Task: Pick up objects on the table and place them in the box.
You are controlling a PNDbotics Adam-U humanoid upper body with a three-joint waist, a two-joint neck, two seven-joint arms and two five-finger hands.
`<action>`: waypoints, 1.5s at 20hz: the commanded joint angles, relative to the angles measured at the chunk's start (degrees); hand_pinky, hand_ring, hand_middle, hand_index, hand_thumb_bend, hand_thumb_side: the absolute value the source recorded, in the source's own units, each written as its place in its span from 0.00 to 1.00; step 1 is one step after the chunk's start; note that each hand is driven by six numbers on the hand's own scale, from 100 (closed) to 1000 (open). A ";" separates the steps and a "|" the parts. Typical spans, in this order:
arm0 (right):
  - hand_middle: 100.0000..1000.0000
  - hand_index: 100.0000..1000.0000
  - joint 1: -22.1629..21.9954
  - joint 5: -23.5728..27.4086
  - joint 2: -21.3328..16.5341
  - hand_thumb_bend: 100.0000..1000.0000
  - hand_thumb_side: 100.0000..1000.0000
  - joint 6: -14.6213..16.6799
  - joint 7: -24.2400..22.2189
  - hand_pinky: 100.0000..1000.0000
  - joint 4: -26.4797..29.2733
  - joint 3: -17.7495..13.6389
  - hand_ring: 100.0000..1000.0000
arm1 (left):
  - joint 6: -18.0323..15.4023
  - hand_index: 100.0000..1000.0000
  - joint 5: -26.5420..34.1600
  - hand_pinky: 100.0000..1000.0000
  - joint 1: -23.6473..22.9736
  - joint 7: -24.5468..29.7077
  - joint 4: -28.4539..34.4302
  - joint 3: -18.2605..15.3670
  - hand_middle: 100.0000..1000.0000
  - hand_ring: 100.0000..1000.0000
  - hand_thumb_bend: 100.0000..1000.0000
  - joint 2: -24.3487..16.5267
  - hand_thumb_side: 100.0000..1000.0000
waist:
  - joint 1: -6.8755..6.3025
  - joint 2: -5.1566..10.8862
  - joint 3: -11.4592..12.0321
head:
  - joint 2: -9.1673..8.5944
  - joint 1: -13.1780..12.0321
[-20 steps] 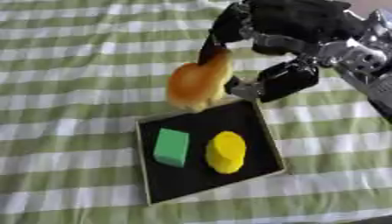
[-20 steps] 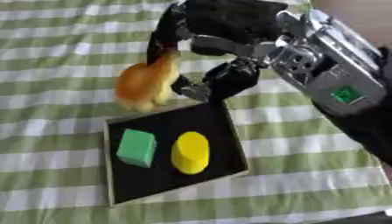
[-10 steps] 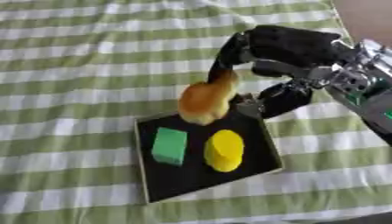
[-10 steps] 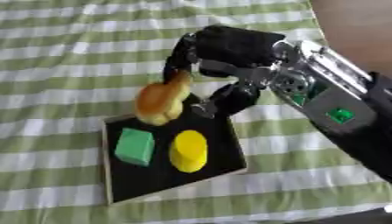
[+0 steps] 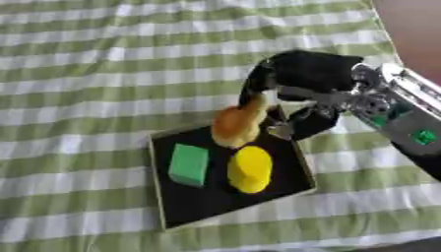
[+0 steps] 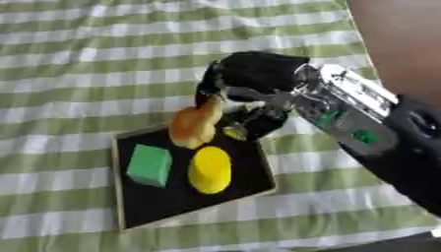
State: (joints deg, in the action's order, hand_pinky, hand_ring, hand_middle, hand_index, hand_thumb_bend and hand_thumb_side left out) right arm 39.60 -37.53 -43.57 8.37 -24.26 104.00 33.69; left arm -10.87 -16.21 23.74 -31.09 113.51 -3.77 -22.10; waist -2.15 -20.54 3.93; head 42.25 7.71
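Lower now, over striped cloth (image 5: 86, 69).

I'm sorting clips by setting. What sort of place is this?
Probably a tabletop test setup, not a real kitchen: a green-and-white striped cloth covers the table, and the robot's right hand holds an orange-brown toy-like object over a shallow black box containing coloured blocks.

Table under a green-and-white striped cloth (image 5: 103, 59); a shallow black box (image 5: 198, 202) lies on it.

Your box (image 5: 168, 206) sits on the table (image 5: 86, 74); inside, block (image 5: 189, 165) left, oval piece (image 5: 250, 169) right, rounded item (image 5: 234, 125) at its far edge, held by your right hand (image 5: 297, 83).
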 commanded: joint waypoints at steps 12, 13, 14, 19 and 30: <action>0.88 0.96 0.45 -3.36 -2.53 0.15 0.11 6.47 -4.55 0.92 2.73 -2.51 0.97 | 0.18 0.92 0.12 0.83 0.29 0.16 1.08 -0.53 0.77 0.83 0.00 -0.63 0.46 | 0.25 1.17 -0.39 | -0.59 -0.15; 0.87 0.95 0.49 -3.00 -2.73 0.16 0.09 6.32 -4.39 0.91 3.35 -2.91 0.96 | 0.20 0.92 0.12 0.83 0.29 0.18 1.08 -0.54 0.77 0.83 0.00 -0.62 0.46 | 0.27 1.20 -0.43 | -0.59 -0.18; 0.87 0.95 0.55 -2.64 -2.96 0.17 0.05 6.11 -4.16 0.91 4.05 -3.35 0.96 | 0.22 0.92 0.11 0.83 0.28 0.20 1.08 -0.54 0.77 0.83 0.00 -0.62 0.46 | 0.29 1.23 -0.47 | -0.58 -0.22; 0.87 0.95 1.00 -0.88 -5.07 0.21 0.00 4.90 -2.60 0.90 8.73 -6.07 0.95 | 0.31 0.92 -0.04 0.83 0.17 0.23 1.08 -0.64 0.77 0.83 0.00 -0.74 0.45 | 0.51 1.55 -0.68 | -0.55 -0.37; 0.84 0.94 1.75 12.75 -6.63 0.00 0.00 2.68 8.38 0.90 10.59 -17.98 0.92 | 0.28 0.92 -0.39 0.84 0.10 0.00 1.08 -0.84 0.77 0.83 0.00 -1.07 0.44 | 0.55 1.95 -1.25 | -0.72 -1.63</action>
State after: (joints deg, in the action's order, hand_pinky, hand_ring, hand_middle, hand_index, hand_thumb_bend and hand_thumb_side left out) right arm 40.77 -26.75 -48.35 11.21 -17.70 113.45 18.11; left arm -10.59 -16.47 23.56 -30.90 113.51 -3.90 -22.09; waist -1.64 -20.06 2.74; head 42.20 6.44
